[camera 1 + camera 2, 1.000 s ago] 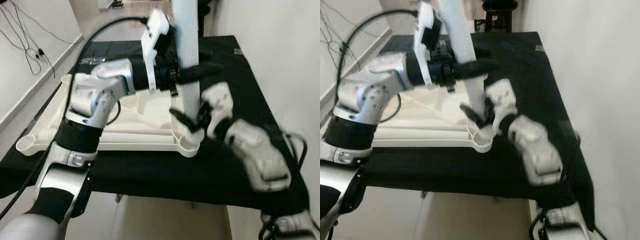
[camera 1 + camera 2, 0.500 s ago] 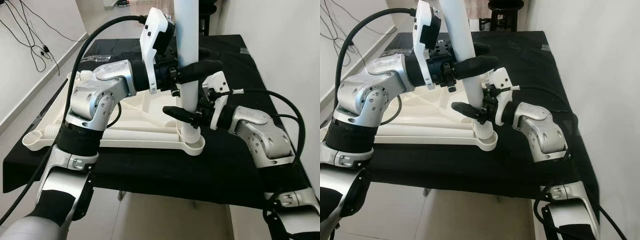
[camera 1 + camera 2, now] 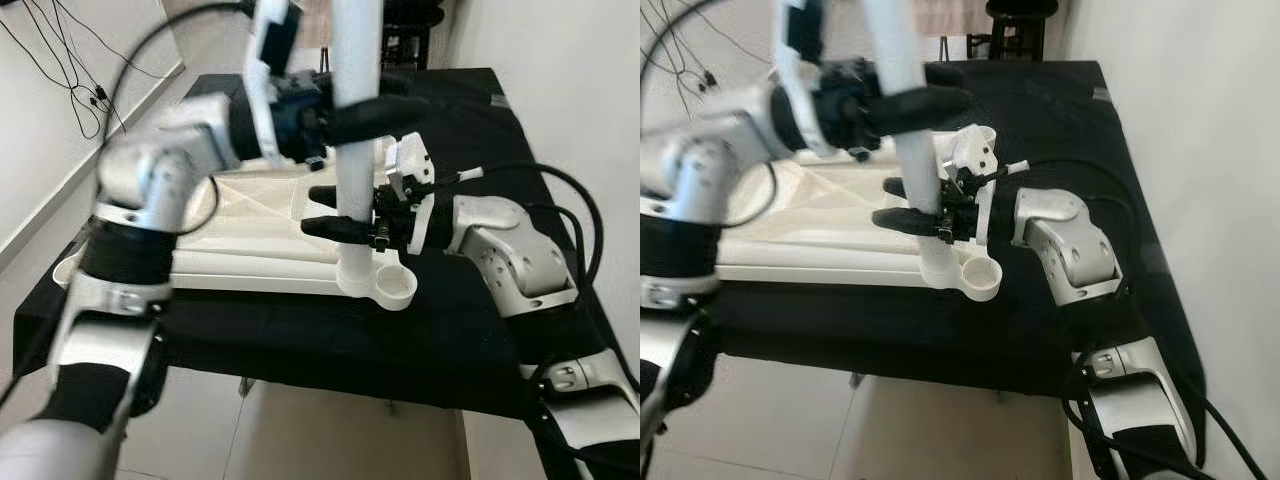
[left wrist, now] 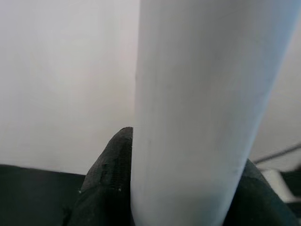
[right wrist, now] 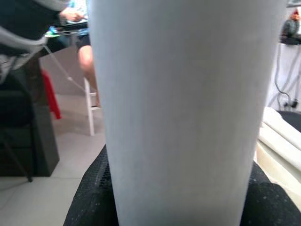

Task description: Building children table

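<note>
a tall white cylindrical table leg (image 3: pixel 355 130) stands upright in the middle of the left eye view, its lower end held beside the empty round corner socket (image 3: pixel 383 283) of an upturned white plastic children's tabletop (image 3: pixel 245 215). the tabletop lies flat on a table draped in black cloth (image 3: pixel 470 330) that fills the centre of the frame, beside a pale wall on the right.

the left gripper (image 3: pixel 372 112) comes in from the upper left on a blurred silver arm and is clenched round the leg high up, one black finger (image 4: pixel 107 179) pressed against the white tube in the left wrist view. the right gripper (image 3: pixel 335 212) reaches in from the right of the frame, lower down, with its two long black fingers (image 3: pixel 902 218) on either side of the leg just above its lower end, grasping it; the right wrist view shows the white tube close between the dark pads (image 5: pixel 91 195).

behind the tube in the right wrist view, at the upper left, a person's legs (image 5: pixel 87 59) and a white chair leg (image 5: pixel 89 108) are visible on a tiled floor. black cables (image 3: pixel 60 55) hang on the wall at the upper left of the left eye view.
</note>
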You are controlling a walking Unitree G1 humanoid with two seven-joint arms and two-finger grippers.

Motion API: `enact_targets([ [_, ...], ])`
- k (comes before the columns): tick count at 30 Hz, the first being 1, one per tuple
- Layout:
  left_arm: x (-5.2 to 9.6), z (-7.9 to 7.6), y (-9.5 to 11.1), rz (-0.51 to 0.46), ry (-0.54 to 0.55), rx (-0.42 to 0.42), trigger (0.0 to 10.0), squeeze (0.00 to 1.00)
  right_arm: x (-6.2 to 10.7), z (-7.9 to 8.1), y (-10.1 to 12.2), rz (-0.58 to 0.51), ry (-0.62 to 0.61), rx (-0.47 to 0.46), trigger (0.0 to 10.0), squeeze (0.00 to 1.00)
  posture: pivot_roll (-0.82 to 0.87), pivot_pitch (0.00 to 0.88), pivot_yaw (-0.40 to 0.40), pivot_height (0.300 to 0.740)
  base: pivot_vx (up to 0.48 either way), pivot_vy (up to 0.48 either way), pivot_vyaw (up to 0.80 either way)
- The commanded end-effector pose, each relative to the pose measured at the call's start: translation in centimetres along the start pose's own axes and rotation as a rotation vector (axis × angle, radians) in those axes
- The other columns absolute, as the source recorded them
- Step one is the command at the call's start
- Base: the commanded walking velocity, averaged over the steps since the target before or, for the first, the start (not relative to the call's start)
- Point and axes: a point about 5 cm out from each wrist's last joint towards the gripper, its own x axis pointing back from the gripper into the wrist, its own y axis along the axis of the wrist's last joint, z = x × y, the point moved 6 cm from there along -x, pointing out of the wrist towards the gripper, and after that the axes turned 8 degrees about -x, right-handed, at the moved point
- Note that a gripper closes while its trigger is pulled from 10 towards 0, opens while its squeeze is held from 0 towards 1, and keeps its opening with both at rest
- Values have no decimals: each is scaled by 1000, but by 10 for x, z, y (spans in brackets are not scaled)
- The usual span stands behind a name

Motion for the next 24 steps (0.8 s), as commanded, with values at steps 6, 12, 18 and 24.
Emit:
enact_targets([
  [6, -10, -24, 37, -122, -321, -42, 0, 0, 15, -12, -31, 67, -71, -198, 10000, 1000, -17, 125, 11, 740, 0, 0, 0],
  [12, -15, -15, 40, -143, -323, -45, 0, 0, 8, -5, -33, 53, -50, -212, 10000, 0, -19, 128, 10, 740, 0, 0, 0],
  [18, -13, -13, 36, -161, -331, -24, 0, 0, 5, 0, -17, -45, -23, -173, 0, 0, -15, 131, 13, 740, 0, 0, 0],
  [24, -9, -18, 27, -169, -346, -8, 0, 0, 8, 1, 1, -110, -9, -133, 0, 0, -18, 129, 13, 740, 0, 0, 0],
])
